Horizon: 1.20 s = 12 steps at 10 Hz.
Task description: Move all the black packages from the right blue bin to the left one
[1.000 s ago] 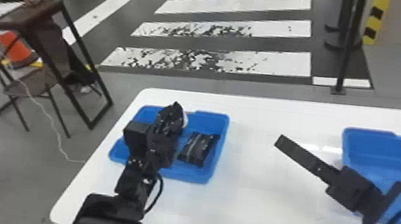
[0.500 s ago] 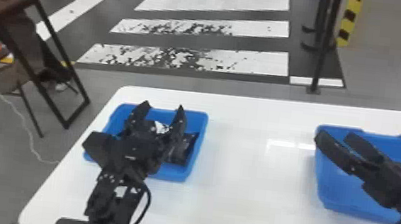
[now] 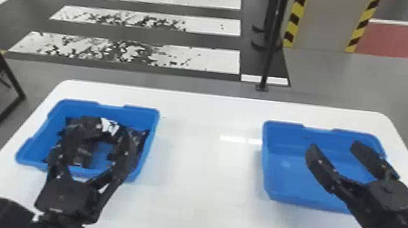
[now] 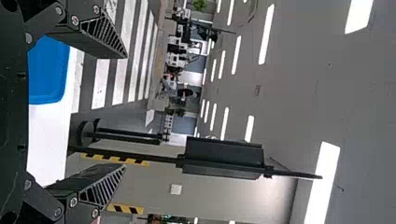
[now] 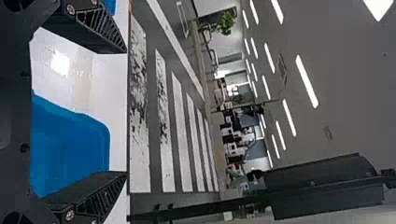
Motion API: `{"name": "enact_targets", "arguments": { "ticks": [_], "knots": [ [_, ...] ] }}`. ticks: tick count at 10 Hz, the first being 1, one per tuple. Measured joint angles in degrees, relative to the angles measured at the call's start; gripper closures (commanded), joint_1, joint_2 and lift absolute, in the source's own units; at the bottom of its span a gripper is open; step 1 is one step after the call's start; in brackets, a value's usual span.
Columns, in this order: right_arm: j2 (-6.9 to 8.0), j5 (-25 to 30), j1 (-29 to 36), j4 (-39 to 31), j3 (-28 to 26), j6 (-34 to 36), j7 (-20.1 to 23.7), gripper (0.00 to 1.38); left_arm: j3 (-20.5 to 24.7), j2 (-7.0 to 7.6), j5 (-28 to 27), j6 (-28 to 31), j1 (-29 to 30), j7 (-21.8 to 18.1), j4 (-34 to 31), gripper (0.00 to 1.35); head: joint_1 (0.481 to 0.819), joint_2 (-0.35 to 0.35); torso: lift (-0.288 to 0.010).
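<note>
My left gripper [image 3: 103, 132] is over the left blue bin [image 3: 80, 107], its fingers curved apart; in the left wrist view the left gripper [image 4: 126, 111] is wide open with nothing between the tips. Black packages [image 3: 142, 138] lie in that bin, partly hidden behind the fingers, and a white patch shows among them. Above the right blue bin [image 3: 290, 168] stands my right gripper [image 3: 334, 146], open; its bare blue floor shows between the fingers. The right wrist view has the right gripper [image 5: 126, 112] with spread, unloaded fingers and the right bin [image 5: 70, 149] behind.
Both bins stand on a white table [image 3: 203, 180], with a wide stretch of tabletop between them. A black post [image 3: 272, 39] rises from the floor beyond the far edge. A dark metal frame [image 3: 11, 73] stands on the floor at the left.
The head view has turned right, bringing the whole right bin in. My right gripper's fingers have spread apart over that bin. The left gripper's fingers have also parted wider over the left bin.
</note>
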Motion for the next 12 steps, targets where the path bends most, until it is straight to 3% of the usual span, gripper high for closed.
{"name": "enact_targets", "arguments": {
  "ticks": [3, 5, 12],
  "knots": [
    [2.75, 4.8, 8.5, -4.4, -3.9, -1.4, -0.2, 0.11, 2.2, -0.88, -6.6, 4.7, 3.2, 1.1, -3.8, 0.22, 0.695, 0.026, -0.14],
    [3.01, 6.3, 9.7, -4.9, -4.3, -2.0, -0.2, 0.11, 1.9, -0.65, -9.9, 8.4, 3.4, 2.5, -5.4, 0.22, 0.695, 0.018, -0.14],
    [3.03, 5.9, 9.9, -3.7, -4.0, -6.1, -0.1, 0.13, 1.1, -0.63, -5.1, 8.2, 4.0, 2.9, -6.7, 0.23, 0.695, 0.015, -0.14]
  ]
}}
